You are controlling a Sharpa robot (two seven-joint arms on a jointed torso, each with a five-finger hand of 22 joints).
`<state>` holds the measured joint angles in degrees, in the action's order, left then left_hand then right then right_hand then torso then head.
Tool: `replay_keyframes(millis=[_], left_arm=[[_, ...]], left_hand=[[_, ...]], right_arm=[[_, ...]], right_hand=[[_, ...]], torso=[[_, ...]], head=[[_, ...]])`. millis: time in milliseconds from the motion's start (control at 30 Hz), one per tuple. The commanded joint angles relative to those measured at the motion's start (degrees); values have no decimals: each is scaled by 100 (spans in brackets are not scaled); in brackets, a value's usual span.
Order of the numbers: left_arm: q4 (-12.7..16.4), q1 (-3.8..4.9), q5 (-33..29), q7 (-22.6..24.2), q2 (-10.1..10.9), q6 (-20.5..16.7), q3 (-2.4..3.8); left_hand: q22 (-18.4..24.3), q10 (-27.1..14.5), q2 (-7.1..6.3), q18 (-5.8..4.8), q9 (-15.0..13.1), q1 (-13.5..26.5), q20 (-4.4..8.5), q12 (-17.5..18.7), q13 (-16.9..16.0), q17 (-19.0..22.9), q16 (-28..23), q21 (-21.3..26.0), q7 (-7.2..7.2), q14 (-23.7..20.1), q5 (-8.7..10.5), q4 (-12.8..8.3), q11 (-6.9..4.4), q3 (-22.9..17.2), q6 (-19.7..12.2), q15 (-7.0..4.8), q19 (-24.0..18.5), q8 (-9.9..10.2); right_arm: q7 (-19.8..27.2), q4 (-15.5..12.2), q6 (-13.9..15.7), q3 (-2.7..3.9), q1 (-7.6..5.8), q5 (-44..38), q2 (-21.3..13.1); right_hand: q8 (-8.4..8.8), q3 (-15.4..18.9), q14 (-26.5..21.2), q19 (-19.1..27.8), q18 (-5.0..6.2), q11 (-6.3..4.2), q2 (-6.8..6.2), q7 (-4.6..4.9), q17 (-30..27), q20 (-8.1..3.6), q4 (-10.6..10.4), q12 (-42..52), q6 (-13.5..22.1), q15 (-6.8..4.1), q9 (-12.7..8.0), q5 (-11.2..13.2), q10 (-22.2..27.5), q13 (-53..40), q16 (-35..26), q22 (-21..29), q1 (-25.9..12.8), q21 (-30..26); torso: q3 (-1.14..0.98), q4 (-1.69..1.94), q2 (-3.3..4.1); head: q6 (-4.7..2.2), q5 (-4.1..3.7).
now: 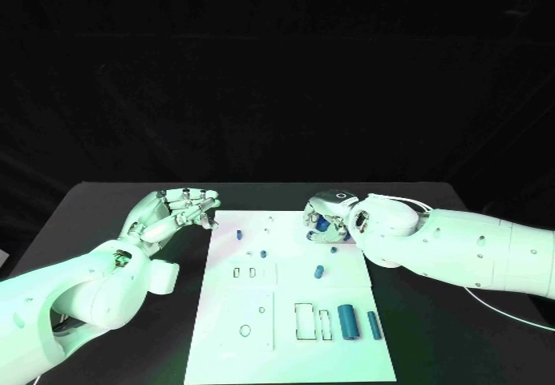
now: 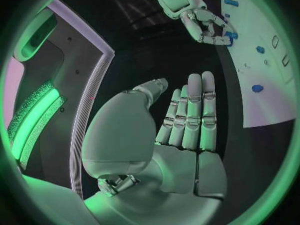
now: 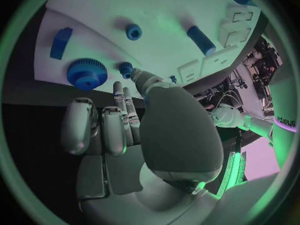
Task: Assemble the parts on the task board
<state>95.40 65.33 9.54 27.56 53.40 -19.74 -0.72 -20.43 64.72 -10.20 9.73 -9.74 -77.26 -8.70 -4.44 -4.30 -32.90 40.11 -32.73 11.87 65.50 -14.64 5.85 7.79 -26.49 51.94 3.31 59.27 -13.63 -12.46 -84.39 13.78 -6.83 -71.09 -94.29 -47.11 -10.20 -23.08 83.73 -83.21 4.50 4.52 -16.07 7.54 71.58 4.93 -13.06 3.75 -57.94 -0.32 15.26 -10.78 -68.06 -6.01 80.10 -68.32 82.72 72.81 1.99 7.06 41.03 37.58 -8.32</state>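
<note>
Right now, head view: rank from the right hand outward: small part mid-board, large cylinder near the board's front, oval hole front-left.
1. Small blue part, mid-board, just in front of the right hand.
2. Large blue cylinder, near the front edge of the task board, right side.
3. Oval hole, front-left, farthest.

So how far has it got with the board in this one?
Early on, by the look of it. Several blue parts lie loose on the white board: two long cylinders near its front and a short one mid-board. The right hand is down at the far edge over a blue gear and a small piece; whether it grips anything is unclear. The left hand holds nothing. Most assembly seems left.
</note>
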Motion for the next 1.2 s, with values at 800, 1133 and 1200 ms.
replay_keyframes(millis=[800,1133,1200], left_arm=[[-97,10,-23,-48,-9,115,6],[-120,10,-30,-64,-14,103,6],[-116,10,-37,-59,-18,90,5]], left_hand=[[-42,57,-25,38,-12,34,8,34,-6,-17,37,-61,1,-98,-5,20,4,-60,44,13,-96,30],[-49,56,-17,38,-13,31,7,35,-6,-18,40,-69,3,-106,-5,22,5,-67,44,14,-107,30],[-79,31,-17,39,-12,8,6,48,-1,-23,55,-106,13,-127,-5,8,12,-86,20,18,-138,44]], right_arm=[[-104,10,326,-2,86,-124,48],[-300,-163,910,4,69,-208,36],[-345,-149,972,5,41,-224,98]], right_hand=[[-394,-671,337,-238,-205,-163,334,-105,79,-62,131,90,-511,-111,331,61,-585,-139,156,-1025,284,827],[-526,-918,334,-253,-225,-198,399,-99,87,-92,466,60,-544,-147,526,121,-729,-224,179,-1164,342,935],[-538,-969,334,-257,-230,-197,384,-95,89,-91,533,50,-540,-148,558,104,-742,-240,184,-1192,335,956]], torso=[[15,46,54],[23,53,54],[27,57,55]], head=[[19,-17],[-15,-20],[-30,-12]])
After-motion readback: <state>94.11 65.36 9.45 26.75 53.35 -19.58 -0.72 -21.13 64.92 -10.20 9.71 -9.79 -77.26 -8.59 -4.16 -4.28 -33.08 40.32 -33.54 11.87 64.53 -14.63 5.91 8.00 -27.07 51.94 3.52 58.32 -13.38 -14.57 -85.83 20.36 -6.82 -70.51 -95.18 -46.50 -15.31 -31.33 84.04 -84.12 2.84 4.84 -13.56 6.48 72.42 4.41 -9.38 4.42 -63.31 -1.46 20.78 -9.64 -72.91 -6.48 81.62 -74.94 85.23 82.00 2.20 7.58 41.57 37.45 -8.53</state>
